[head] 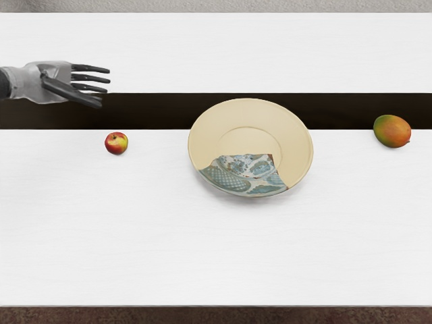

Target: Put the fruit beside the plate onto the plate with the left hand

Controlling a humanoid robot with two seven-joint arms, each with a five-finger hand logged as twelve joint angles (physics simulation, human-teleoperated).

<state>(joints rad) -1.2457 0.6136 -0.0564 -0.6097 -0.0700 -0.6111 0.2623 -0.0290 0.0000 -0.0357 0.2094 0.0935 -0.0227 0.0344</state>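
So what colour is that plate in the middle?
The plate is cream-yellow with a blue-green patterned patch at its front; the head view shows it.

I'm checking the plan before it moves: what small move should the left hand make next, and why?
Probably bring the left hand toward the small red-and-yellow apple. Its fingers are spread and empty, up and left of it in the picture; the apple lies left of the round cream plate.
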